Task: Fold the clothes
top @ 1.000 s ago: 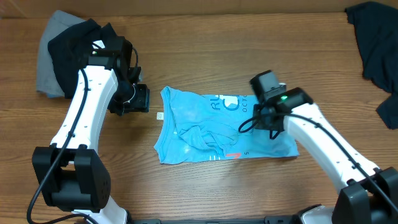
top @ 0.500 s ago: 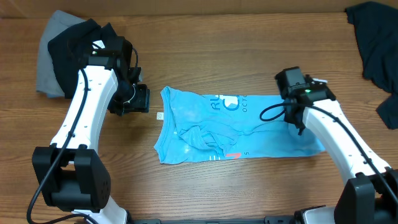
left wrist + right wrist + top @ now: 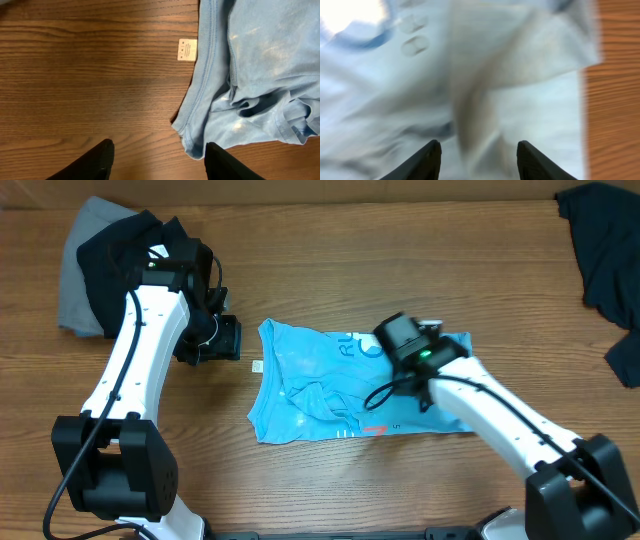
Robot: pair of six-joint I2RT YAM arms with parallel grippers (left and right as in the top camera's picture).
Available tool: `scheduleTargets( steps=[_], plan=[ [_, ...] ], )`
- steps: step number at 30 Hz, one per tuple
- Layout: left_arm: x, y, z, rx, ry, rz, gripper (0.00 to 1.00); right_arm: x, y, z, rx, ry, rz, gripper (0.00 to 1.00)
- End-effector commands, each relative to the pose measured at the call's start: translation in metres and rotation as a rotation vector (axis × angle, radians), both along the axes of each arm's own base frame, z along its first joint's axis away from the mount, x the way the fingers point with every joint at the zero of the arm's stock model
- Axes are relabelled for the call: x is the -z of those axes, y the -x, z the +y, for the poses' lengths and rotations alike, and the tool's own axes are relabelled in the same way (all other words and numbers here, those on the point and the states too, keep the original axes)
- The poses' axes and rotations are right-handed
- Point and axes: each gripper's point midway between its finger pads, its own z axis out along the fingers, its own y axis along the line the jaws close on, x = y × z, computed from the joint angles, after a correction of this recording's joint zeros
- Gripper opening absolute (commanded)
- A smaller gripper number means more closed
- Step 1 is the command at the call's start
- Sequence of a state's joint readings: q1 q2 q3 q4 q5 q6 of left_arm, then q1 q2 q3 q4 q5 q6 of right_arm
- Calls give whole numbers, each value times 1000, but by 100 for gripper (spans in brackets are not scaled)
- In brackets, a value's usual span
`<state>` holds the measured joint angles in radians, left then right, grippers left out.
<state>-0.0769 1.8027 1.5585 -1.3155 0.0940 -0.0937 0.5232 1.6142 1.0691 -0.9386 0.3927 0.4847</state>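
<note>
At the tabletop's (image 3: pixel 330 260) far left lay black and grey garments (image 3: pixel 105 255), heaped. The left tool (image 3: pixel 157 160), fingers apart and empty, hung just left of the T-shirt (image 3: pixel 300 370), rumpled mid-tabletop. The right tool (image 3: pixel 477 160), fingers apart, hovered over its lettering. A dark garment (image 3: pixel 600 240) lay far right.

T-shirt (image 3: pixel 310 375) centre, garment pile (image 3: pixel 100 255) back left, another garment (image 3: pixel 605 250) back right, left end effector (image 3: pixel 230 338) beside T-shirt
</note>
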Motion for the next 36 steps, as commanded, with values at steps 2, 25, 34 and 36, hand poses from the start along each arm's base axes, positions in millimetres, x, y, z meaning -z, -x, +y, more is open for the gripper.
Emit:
scheduleTargets(
  steps=[2, 25, 34, 36],
  plan=[
    [-8, -4, -1, 22, 14, -26, 61, -8, 13, 31, -71, -69, 14, 53],
    [-8, -3, -1, 22, 14, -20, 61, 16, -57, 21, 226, -762, 0, 20],
    [-8, 2, -2, 22, 23, -2, 59, -13, -56, 22, 40, -583, -11, 39],
    [-8, 2, -2, 23, 23, -4, 60, -21, -40, 4, 53, -487, 44, 52]
  ],
)
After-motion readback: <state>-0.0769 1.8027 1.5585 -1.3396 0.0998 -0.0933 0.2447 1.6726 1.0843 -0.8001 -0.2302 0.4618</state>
